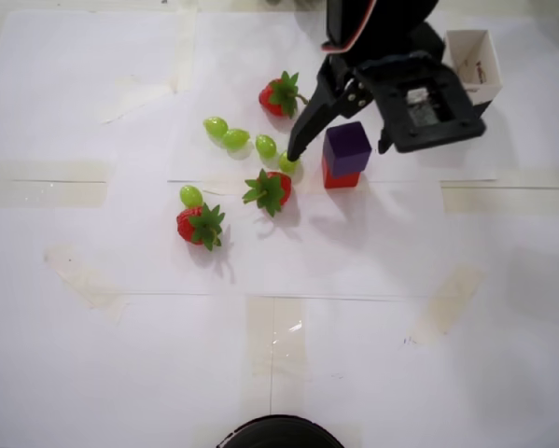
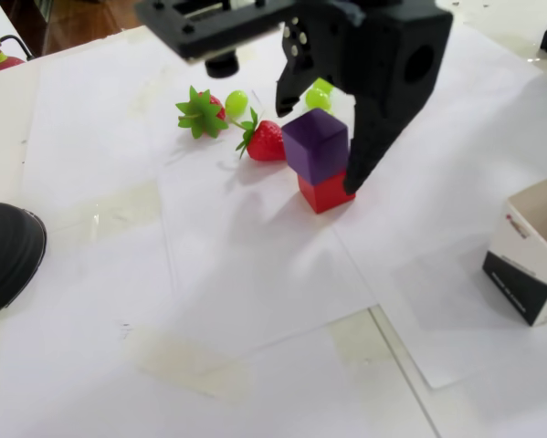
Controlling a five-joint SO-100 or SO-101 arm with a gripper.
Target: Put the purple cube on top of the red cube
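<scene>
The purple cube [image 1: 346, 147] [image 2: 316, 144] rests on top of the red cube [image 1: 340, 178] [image 2: 328, 192], turned a little relative to it. My gripper [image 1: 339, 150] [image 2: 315, 146] is open and straddles the stack. In the overhead view one thin finger [image 1: 307, 121] slants down at the left of the purple cube, with a gap to it. The other finger [image 2: 362, 155] stands on the stack's right in the fixed view; contact there cannot be told. The black wrist body hides the table behind the cubes.
Three strawberries [image 1: 281, 95] [image 1: 270, 189] [image 1: 201, 225] and several green grapes [image 1: 235, 138] lie left of the stack. A white open box [image 1: 473, 65] [image 2: 533, 265] stands to the right. A black round object [image 1: 279, 432] [image 2: 4, 255] sits at the table edge.
</scene>
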